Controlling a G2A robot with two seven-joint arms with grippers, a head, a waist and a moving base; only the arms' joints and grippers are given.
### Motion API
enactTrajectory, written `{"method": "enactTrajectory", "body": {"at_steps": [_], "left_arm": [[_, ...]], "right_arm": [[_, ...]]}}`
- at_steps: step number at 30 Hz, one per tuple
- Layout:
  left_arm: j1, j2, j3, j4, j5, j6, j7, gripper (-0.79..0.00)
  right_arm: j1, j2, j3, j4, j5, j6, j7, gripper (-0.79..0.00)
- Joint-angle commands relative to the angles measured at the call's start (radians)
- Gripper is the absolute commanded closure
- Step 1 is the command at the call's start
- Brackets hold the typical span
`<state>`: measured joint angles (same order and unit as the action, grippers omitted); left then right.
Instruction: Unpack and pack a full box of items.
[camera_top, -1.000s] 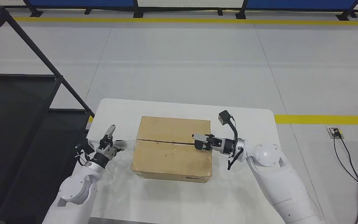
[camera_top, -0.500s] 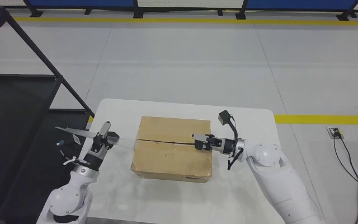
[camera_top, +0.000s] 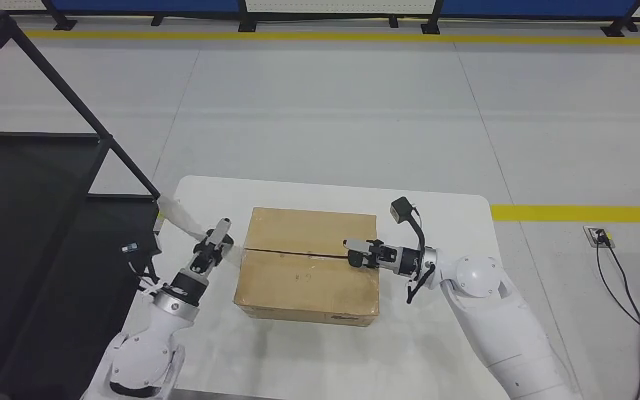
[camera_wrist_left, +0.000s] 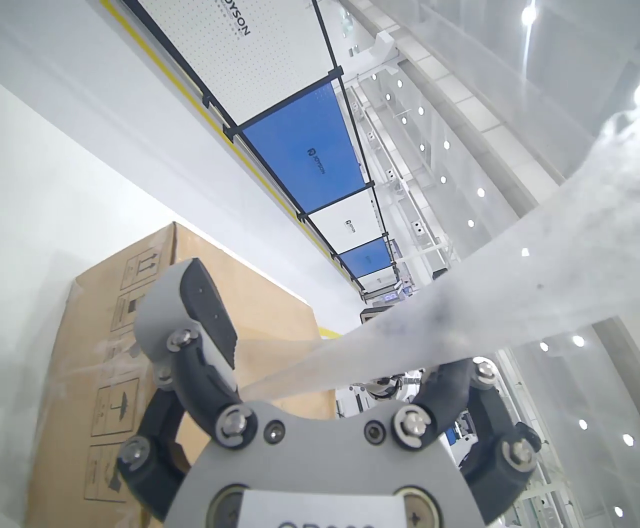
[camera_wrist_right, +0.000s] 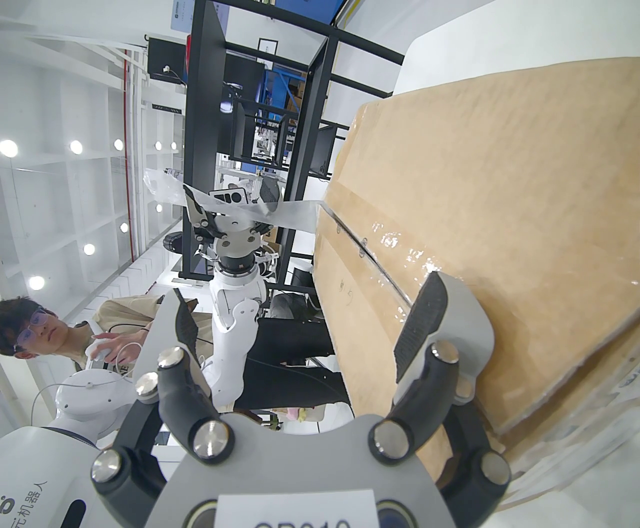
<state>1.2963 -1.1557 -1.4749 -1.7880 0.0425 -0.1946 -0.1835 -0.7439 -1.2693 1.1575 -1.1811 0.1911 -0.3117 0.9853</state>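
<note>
Midway across the white table (camera_top: 440, 220): closed cardboard box (camera_top: 300, 285). Just beside its left wall: left gripper (camera_top: 217, 239) with fingers spread wide and a clear tape strip (camera_top: 181, 212) lying across them, stretched from the top seam (camera_top: 300, 249) out past the table's left edge. Farther right, at the seam's right end: right gripper (camera_top: 349, 248), likewise spread, pinching nothing.

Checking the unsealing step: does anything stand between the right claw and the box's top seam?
Nothing visible does. The right claw, open, is at the seam on top of the box. The loose tape strip runs off the box's left edge to the left claw.
</note>
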Motion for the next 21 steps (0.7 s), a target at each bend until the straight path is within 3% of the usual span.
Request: {"method": "enactTrajectory", "body": {"at_steps": [1,21], "left_arm": [[-0.002,-0.002,0.017,-0.009,0.02,0.003,0.007,-0.785],[-0.076,-0.028,0.157,0.003,0.15,0.055,0.041,-0.785]], "right_arm": [[0.0,0.0,0.0,0.0,0.0,0.0,0.0,-0.785],[0.0,0.0,0.0,0.0,0.0,0.0,0.0,-0.785]]}}
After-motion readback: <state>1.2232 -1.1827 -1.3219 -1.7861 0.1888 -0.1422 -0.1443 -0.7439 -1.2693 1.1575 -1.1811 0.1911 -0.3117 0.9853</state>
